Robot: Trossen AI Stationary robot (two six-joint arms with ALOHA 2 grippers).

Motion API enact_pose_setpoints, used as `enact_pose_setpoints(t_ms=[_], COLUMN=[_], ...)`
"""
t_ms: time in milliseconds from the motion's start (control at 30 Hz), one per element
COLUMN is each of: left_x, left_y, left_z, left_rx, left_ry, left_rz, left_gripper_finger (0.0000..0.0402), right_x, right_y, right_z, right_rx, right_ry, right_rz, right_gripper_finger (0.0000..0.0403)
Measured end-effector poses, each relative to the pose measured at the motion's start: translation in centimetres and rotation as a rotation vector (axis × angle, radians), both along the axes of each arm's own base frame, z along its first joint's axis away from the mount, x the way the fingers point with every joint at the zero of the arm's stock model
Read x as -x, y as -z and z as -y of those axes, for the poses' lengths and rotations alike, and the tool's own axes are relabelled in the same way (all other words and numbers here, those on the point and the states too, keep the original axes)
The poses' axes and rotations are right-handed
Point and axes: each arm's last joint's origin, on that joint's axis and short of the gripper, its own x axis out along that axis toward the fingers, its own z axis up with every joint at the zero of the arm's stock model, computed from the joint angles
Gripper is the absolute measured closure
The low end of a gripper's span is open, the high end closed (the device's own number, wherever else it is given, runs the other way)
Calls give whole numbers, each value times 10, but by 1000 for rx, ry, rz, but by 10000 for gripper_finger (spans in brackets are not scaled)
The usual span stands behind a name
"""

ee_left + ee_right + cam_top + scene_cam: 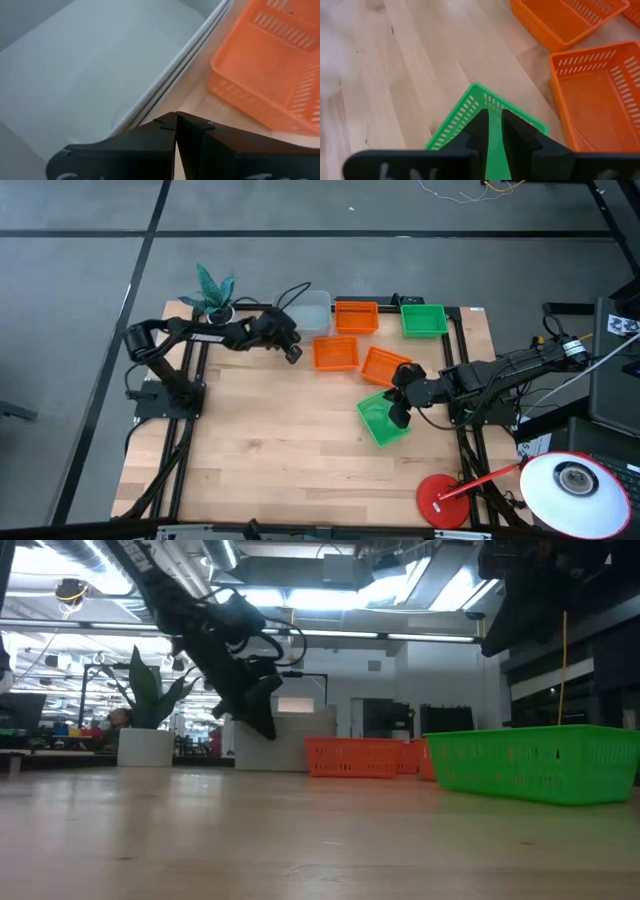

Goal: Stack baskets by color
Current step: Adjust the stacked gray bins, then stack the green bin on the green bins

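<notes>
1. The right end effector [399, 416] hangs above a green basket [381, 423], its two fingers slightly apart with nothing between them.
2. This green basket sits near the front right part of the wooden surface [270, 450]. In the right wrist view, the fingers hide most of it [470, 112].
3. I use this green basket as my landmark.
4. One orange basket [383, 366] lies just behind it, almost touching it.
5. A second orange basket [335, 353] lies behind it and to the left.
6. A third orange basket [356, 316] is farther back still, at the far edge.
7. Another green basket [423, 319] is well behind the landmark, at the back right.
8. A pale grey basket [312, 310] is far back and to the left. I cannot tell if it is one or a stack.
9. The left end effector [292, 352] is shut tight and holds nothing. It hangs just in front of the grey basket, beside the second orange one.
10. A small pot with a teal plant [213, 292] stands at the back left corner.
11. A red lamp base [441, 502] sits in front of the landmark, at the surface's edge.
12. In the low view, the landmark [535, 762] is cut off at the right side.
</notes>
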Motion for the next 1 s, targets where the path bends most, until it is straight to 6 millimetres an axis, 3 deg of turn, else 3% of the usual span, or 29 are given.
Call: enact_pose_setpoints(t_ms=[267,567,700,1000], left_x=[0,-3,0,42], left_y=[-6,-23,-40,-63], left_z=[-4,11,36,114], left_rx=[17,-18,-5,149], left_ry=[-14,17,91,104], left_rz=[-33,6,-6,-224], left_gripper_finger=[402,402,401,401], right_x=[1,3,3,3], right_y=[1,2,2,2], right_z=[0,1,1,1], right_rx=[20,26,26,25], right_ry=[-18,-19,-18,-18], right_rz=[-19,-38,-40,-39], right_gripper_finger=[350,350,350,350])
